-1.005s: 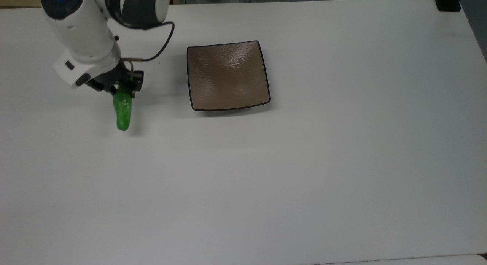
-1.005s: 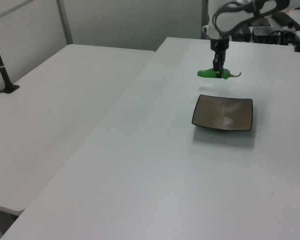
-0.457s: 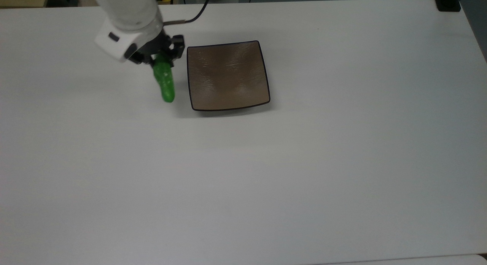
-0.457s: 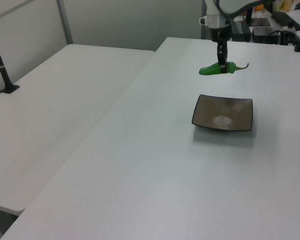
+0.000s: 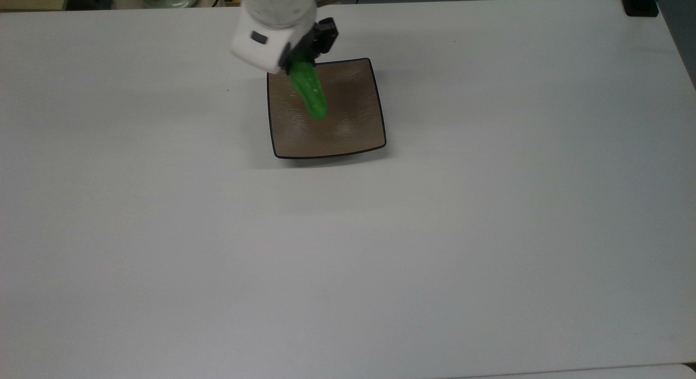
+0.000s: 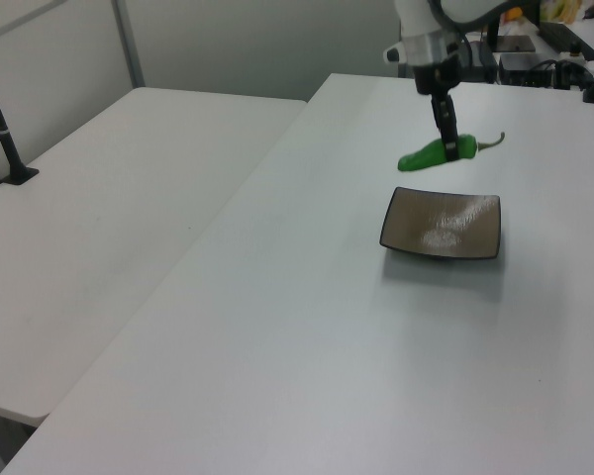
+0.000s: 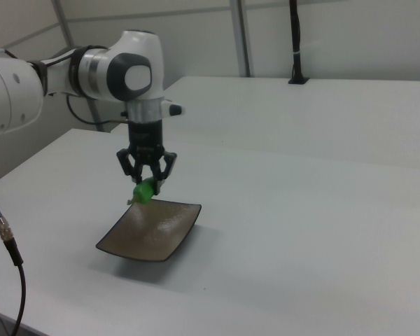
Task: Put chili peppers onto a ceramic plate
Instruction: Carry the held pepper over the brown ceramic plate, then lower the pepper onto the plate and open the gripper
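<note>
arm (image 5: 274, 20): cut off by the top view's upper edge
chili pepper (image 5: 310, 91): stem end hidden under the gripper (image 5: 304, 61) — top view

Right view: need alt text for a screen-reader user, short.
A white robot arm's gripper holds a green chili pepper well above the far edge of a square brown ceramic plate, not yet resting on it. The plate sits on a white table, and a black cable crosses the right view's lower left corner.
</note>
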Robot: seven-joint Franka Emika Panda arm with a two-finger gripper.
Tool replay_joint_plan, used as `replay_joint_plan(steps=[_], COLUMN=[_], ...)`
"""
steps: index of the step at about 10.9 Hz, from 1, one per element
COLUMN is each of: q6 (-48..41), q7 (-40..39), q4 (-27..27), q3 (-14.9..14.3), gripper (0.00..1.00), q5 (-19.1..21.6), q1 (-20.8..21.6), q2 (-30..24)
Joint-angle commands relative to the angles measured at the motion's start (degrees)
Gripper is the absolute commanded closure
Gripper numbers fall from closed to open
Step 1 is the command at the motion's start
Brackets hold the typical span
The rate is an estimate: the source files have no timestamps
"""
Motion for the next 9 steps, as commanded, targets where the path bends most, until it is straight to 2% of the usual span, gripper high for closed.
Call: replay_joint_plan(steps=[1, 4, 7, 9], q6=[0.35, 6.65, 19.39, 25.02], q7=[3.29, 5.84, 6.19, 8.81], q4=[-5.58, -12.07, -23.23, -25.71], q3=[1.93, 2.55, 2.55, 2.55], gripper=[0.81, 0.81, 0.81, 0.81], q5=[1.31, 1.22, 1.31, 1.31], q1=[0.17, 0.35, 0.34, 0.43], q2=[-1.19, -1.97, -7.93, -8.74])
